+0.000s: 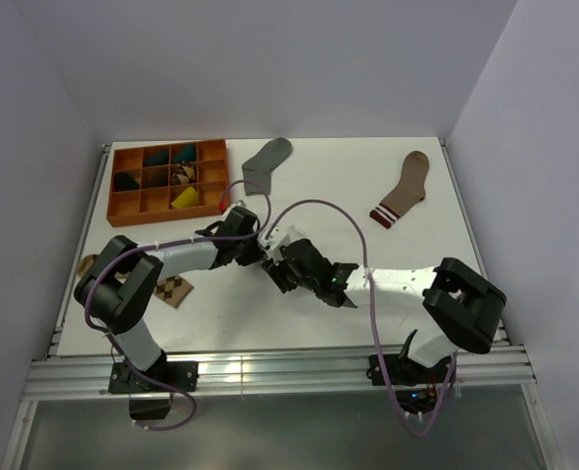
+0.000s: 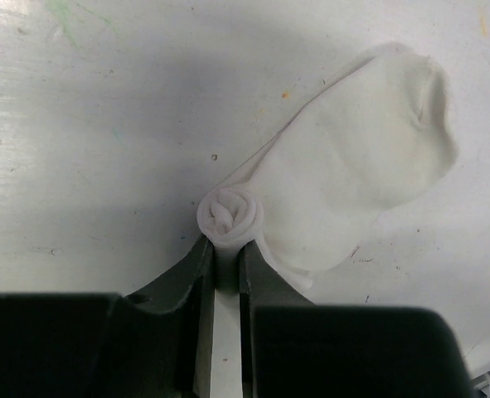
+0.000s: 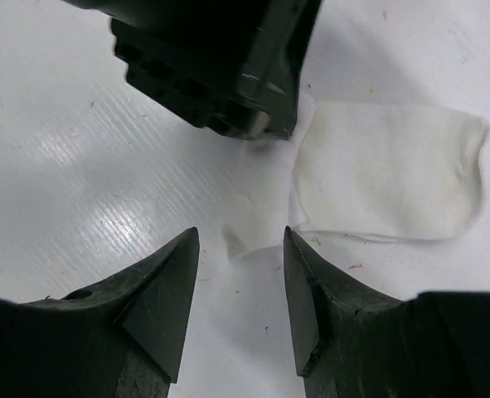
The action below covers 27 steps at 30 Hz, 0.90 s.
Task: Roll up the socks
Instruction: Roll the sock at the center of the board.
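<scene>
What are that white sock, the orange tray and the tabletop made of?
The white sock looks like soft matte knit fabric, probably cotton blend: it creases and rolls into a coil. The orange tray seems rigid plastic: uniform colour, thin straight dividers. The table is a hard white sheet, plastic or laminate maybe, slightly glossy, faintly ridged and scuffed.

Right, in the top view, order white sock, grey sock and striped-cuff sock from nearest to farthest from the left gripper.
1. White sock: pinched in left fingers.
2. Grey sock: farther back, centre.
3. Striped-cuff sock: far back-right.
</scene>
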Available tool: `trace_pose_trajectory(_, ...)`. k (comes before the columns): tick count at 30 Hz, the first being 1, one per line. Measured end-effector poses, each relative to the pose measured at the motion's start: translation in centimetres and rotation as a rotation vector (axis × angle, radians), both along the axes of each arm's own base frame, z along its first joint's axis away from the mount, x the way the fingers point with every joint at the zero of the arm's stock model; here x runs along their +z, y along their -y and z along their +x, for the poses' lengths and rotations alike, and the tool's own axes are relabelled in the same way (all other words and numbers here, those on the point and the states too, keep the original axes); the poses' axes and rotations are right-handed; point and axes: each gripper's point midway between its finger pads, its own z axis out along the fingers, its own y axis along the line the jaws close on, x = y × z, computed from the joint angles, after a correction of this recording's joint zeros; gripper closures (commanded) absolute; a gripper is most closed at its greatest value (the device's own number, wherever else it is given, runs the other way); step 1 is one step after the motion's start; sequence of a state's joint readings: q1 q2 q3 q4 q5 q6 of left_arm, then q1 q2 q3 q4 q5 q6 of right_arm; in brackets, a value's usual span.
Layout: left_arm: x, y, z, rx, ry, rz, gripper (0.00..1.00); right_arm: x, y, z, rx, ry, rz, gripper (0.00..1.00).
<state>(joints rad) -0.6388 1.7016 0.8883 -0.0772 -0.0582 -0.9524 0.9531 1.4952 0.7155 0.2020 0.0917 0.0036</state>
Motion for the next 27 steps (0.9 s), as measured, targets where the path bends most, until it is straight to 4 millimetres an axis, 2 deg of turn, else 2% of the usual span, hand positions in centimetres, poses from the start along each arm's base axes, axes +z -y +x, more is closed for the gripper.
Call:
trace_pose_trajectory(5, -0.1, 0.1, 0.0, -0.012, -0.007, 0.004, 0.98, -0.4, -1.0, -0.4, 0.010, 0.083, -0.056, 0.47)
trace_pose_trajectory(10, 0.0, 0.1, 0.0, -0.017, -0.006, 0.006, 0.98, -2.4, -1.4, -0.4, 0.005, 0.112, -0.146, 0.45)
trace_pose_trajectory(27, 0.0, 0.2, 0.0, -0.024, -0.014, -0.007, 0.98, -4.9, -0.9, 1.4, -0.065, 0.153, -0.262, 0.42)
